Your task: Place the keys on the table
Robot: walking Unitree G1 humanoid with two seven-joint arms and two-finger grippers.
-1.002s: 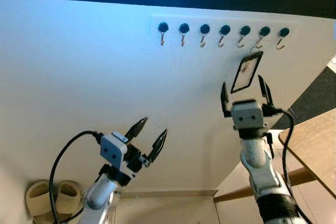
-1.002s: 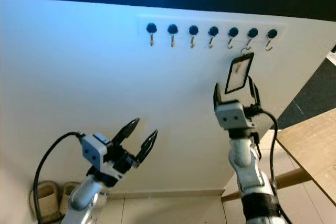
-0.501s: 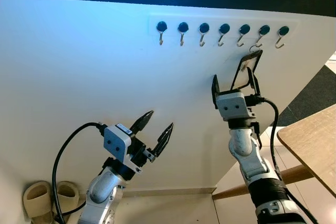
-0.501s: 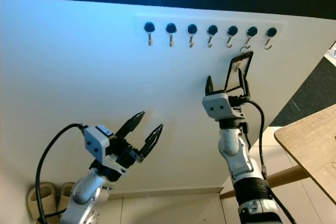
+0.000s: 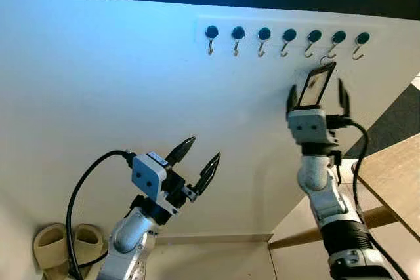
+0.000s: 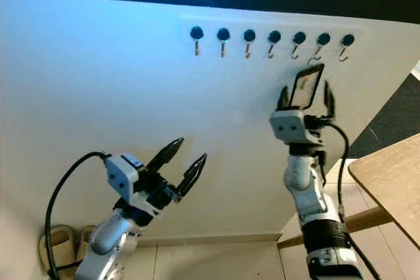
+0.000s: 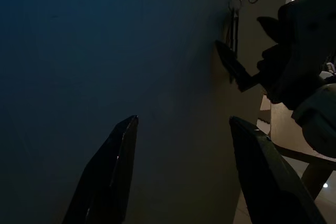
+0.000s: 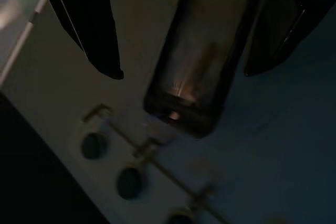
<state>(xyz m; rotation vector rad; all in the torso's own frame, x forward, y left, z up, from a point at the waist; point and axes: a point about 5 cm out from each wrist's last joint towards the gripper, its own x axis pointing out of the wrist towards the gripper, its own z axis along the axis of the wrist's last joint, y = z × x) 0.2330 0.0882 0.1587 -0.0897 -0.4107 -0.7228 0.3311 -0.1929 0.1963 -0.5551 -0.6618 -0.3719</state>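
Far to the left of the left claw (image 5: pixel 197 165), down by the floor, sits a pair of tan slippers (image 5: pixel 62 244). They are well out of the way.

The left claw is held up in front of the white wall (image 5: pixel 98 83) with its two black fingers apart and nothing between them. It has no job right now, so it waits, well apart from the keys.

High above both claws runs a row of hooks (image 5: pixel 285 36) with dark round tops. The keys (image 5: pixel 315 86) look like a flat dark tag with a see-through middle. They hang by a small ring from one of the hooks near the right end of the row. They hang there because the hook is their home, so the tag has to be lifted up and off before it can go anywhere.

The right claw (image 5: pixel 315 98) is reaching up to do that. Its fingers are apart, one on each side of the lower part of the tag, not squeezed on it yet.

Below and to the right of the right claw is the wooden table (image 5: pixel 394 175), where the keys should end up. The hook's curled tip and the wall close behind are what could get in the way.
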